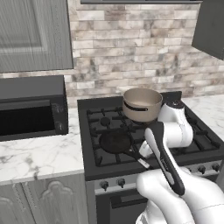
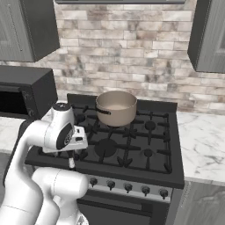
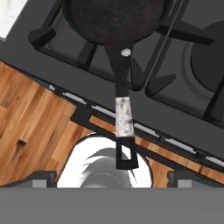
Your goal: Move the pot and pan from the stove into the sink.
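Observation:
The tan pot (image 1: 142,104) (image 2: 116,107) stands on a back burner of the black stove (image 1: 94,131) (image 2: 149,149). The black pan (image 1: 116,142) (image 3: 113,22) rests on the front left burner. Its thin handle (image 3: 120,83) with the silvery tip (image 3: 124,118) sticks out over the stove's front edge. My gripper (image 3: 114,177) hovers above the handle's outer end and is open, with its two fingertips (image 3: 41,177) wide apart on either side and nothing between them. The sink is out of view.
A black microwave (image 1: 30,113) (image 2: 22,94) sits on the white marble counter (image 1: 39,157) left of the stove. More counter (image 2: 204,145) lies to the right. Knobs (image 2: 127,186) line the stove front, wood floor (image 3: 30,122) lies below, and cabinets (image 2: 211,35) hang overhead.

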